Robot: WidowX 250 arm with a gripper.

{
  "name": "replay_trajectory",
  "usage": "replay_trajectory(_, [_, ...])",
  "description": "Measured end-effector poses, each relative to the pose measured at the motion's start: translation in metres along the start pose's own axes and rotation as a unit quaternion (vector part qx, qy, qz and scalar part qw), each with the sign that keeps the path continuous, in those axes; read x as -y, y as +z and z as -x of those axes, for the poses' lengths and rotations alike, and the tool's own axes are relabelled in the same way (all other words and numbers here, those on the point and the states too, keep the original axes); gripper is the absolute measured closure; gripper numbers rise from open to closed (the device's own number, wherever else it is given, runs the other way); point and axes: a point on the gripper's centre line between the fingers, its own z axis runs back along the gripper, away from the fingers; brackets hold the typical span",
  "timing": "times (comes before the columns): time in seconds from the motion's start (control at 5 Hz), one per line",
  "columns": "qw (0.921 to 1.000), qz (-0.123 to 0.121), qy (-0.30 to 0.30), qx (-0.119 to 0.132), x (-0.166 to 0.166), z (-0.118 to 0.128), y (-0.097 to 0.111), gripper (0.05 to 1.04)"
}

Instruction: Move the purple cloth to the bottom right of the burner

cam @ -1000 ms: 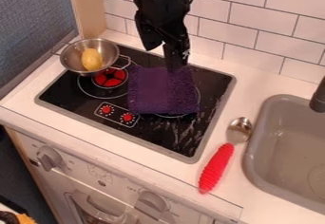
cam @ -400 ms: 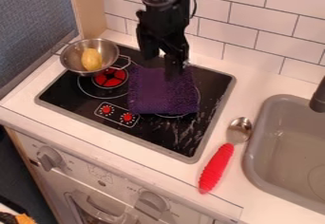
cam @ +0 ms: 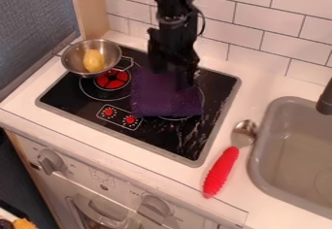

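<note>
Lower and a little further right than in the earlier frames, my gripper [cam: 174, 76] has come down over the purple cloth [cam: 162, 99]; the cloth itself lies where it did. I have the gripper at upper centre, overlapping the cloth's upper part from this angle. I can't tell how far apart the jaws stand, nor whether they have any hold on the fabric, as it's dark against dark down there.

The cloth lies flat near the middle of the frame, partly over the right-hand burner ring [cam: 204, 102] on the black cooktop [cam: 163, 137]. As I judge it, I'm at the grasping stage: the approach looks done, but the cloth is still short of its goal. Left to do are securing the grip, carrying or dragging it toward the cooktop's lower right corner, and letting go. At left I have the steel pan [cam: 76, 54] with a yellow item [cam: 93, 60] inside; at lower right, the red-handled spoon [cam: 220, 172] beside the sink [cam: 279, 143].
</note>
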Motion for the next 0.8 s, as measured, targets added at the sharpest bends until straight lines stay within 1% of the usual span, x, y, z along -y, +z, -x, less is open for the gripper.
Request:
replay_trajectory(0.2, [0.9999,0.005,0.003,-0.014,-0.004,0.002,-0.015,0.083])
replay_trajectory(0.4, [0.9999,0.006,0.006,-0.014,-0.003,0.005,-0.02,0.082])
replay_trajectory(0.6, [0.9999,0.009,0.008,-0.011,0.001,0.013,-0.023,0.081])
replay_trajectory(0.8, [0.9998,0.012,0.013,0.002,0.008,0.022,-0.022,0.085])
